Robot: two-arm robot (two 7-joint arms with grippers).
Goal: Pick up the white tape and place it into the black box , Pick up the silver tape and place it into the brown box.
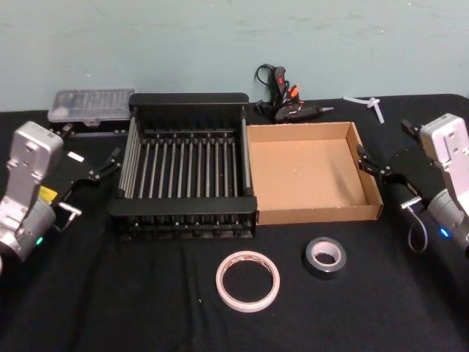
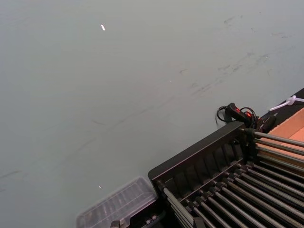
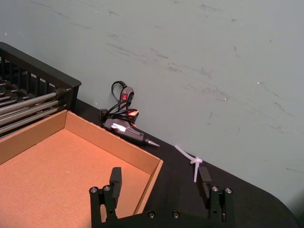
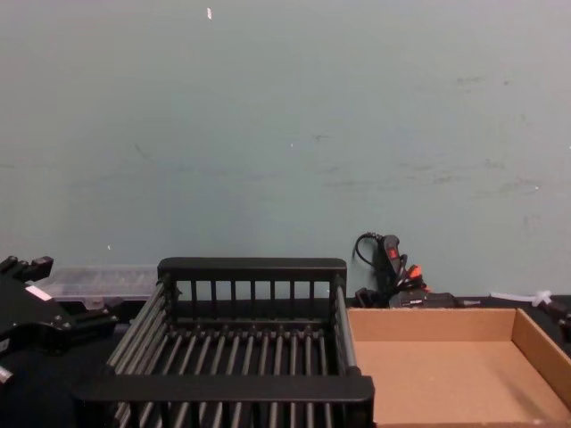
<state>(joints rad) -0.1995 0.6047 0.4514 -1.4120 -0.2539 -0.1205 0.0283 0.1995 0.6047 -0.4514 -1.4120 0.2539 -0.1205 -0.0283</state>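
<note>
The white tape (image 1: 248,281) lies flat on the black cloth near the front edge, centre. The silver tape (image 1: 325,256) lies flat just to its right. Behind them stand the black box (image 1: 183,208) with nothing in it and, touching its right side, the brown box (image 1: 315,214), also with nothing inside. My left gripper (image 1: 91,141) is open and hovers left of the black box. My right gripper (image 3: 160,176) is open and hovers at the brown box's (image 3: 57,166) right wall. Both grippers hold nothing and are far from the tapes.
A clear plastic case (image 1: 91,105) lies behind the black box at the left. A glue gun (image 1: 286,99) with its cord lies behind the boxes, and a white plastic piece (image 1: 370,104) lies at the back right. A wall closes off the table's far edge.
</note>
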